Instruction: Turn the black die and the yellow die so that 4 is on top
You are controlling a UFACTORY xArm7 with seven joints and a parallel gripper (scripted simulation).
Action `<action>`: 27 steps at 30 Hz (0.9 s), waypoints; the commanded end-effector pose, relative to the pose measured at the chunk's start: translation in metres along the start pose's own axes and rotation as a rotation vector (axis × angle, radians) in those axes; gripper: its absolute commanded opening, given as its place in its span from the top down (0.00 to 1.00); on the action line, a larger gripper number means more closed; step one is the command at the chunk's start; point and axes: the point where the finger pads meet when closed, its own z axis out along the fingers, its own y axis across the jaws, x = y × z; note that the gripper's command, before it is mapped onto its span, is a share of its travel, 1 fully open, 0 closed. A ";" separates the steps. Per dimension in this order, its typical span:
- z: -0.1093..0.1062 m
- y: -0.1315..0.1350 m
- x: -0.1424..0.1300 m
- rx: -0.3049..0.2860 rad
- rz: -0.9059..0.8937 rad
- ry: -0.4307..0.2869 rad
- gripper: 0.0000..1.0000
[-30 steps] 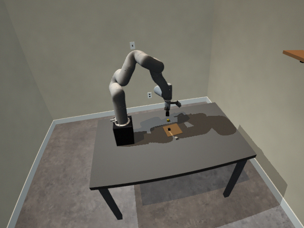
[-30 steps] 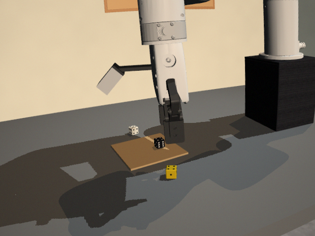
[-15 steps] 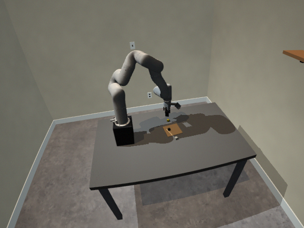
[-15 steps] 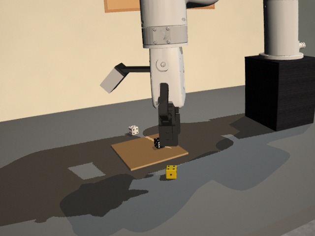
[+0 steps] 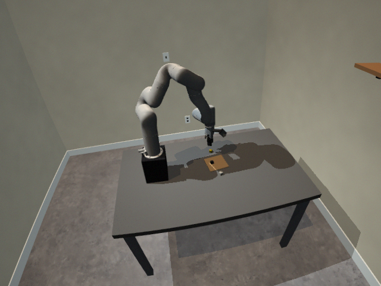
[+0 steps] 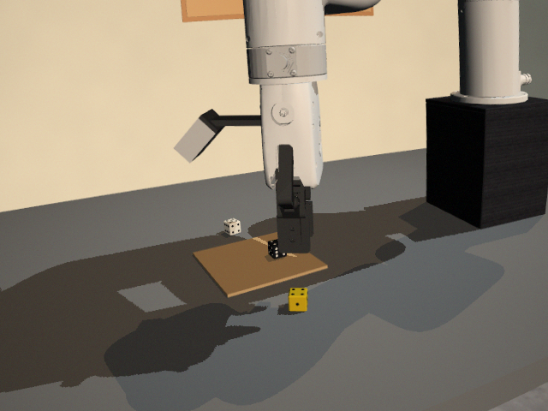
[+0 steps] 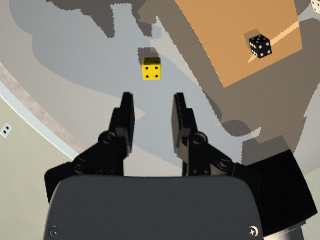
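Note:
The yellow die (image 5: 211,151) (image 6: 297,300) (image 7: 151,72) lies flat on the table beside the mat (image 5: 222,161) (image 6: 239,270) (image 7: 225,40), off it, with 4 on top and 1 towards the exterior camera. The black die (image 5: 212,162) (image 6: 275,249) (image 7: 260,46) lies on the mat; its top number is hard to read. The white die (image 5: 221,173) (image 6: 231,226) (image 7: 316,5) lies on the table off the mat's other side. My gripper (image 5: 209,143) (image 6: 294,251) (image 7: 153,105) is partly open and empty, above the table near the yellow die. In the exterior view it hides part of the black die.
The arm's black base block (image 5: 155,167) (image 6: 482,163) stands on the table (image 5: 184,203). Dark shadows of the arm lie across the mat and much of the table. A camera housing (image 5: 222,132) (image 6: 197,137) sticks out beside the gripper.

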 end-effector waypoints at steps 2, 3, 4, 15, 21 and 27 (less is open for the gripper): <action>-0.001 -0.001 0.001 0.003 0.000 0.003 0.64; -0.001 -0.001 0.001 0.003 0.000 0.003 0.64; -0.001 -0.001 0.001 0.003 0.000 0.003 0.64; -0.001 -0.001 0.001 0.003 0.000 0.003 0.64; 0.000 -0.001 0.001 0.003 0.000 0.003 0.64; 0.003 -0.001 0.001 0.003 0.000 0.003 0.64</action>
